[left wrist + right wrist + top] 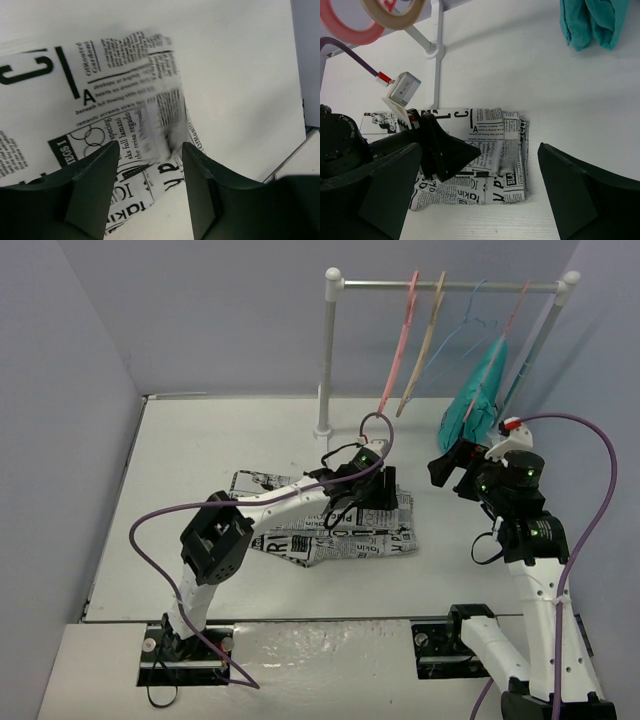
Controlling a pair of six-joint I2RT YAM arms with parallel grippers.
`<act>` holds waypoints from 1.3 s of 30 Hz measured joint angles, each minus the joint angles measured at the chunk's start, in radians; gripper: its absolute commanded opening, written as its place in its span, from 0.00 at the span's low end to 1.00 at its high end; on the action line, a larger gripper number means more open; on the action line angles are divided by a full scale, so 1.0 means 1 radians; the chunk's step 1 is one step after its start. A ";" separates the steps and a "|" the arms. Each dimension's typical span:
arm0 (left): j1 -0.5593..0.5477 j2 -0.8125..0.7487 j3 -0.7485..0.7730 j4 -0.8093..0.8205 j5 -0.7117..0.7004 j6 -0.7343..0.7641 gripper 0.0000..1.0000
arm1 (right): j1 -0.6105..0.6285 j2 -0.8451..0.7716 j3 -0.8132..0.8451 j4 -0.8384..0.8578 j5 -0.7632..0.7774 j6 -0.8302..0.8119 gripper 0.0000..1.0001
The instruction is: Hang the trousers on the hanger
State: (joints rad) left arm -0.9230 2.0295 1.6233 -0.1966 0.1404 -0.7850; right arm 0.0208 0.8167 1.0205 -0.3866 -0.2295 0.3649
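The left hand (150,150) hovers low over the folded trousers (365,543) on the worktop (200,460), fingers parted and pinching nothing, probably to take a fold; the pink hanger (400,345) hangs on the rail (450,285) behind; the right hand (447,468) is spread wide, likely ready to assist.

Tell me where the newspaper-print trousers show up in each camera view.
Top external: the trousers lie folded in the centre of the picture, partly under the left arm.
Left wrist: they fill the left and centre, with a blurred flap in the middle.
Right wrist: lower centre, with the left part hidden.
Shared landmark: the left tool, over the trousers in all three views.
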 measured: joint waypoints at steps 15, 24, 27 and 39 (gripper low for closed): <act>0.039 -0.322 -0.280 -0.084 -0.023 0.104 0.51 | 0.001 0.093 -0.083 0.019 -0.028 0.018 0.57; 0.355 -0.497 -0.481 -0.144 -0.045 0.228 0.35 | 0.104 0.263 -0.228 0.193 -0.085 0.113 0.07; 0.489 -0.503 -0.533 -0.168 -0.036 0.269 0.33 | 0.157 0.331 -0.278 0.323 -0.102 0.150 0.03; 0.714 -0.374 -0.590 -0.128 0.016 0.325 0.16 | 0.163 0.658 -0.484 0.708 -0.170 0.249 0.00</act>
State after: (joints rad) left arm -0.2087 1.6556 1.0330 -0.3249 0.1560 -0.4599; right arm 0.1833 1.4745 0.5360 0.3209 -0.3995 0.6136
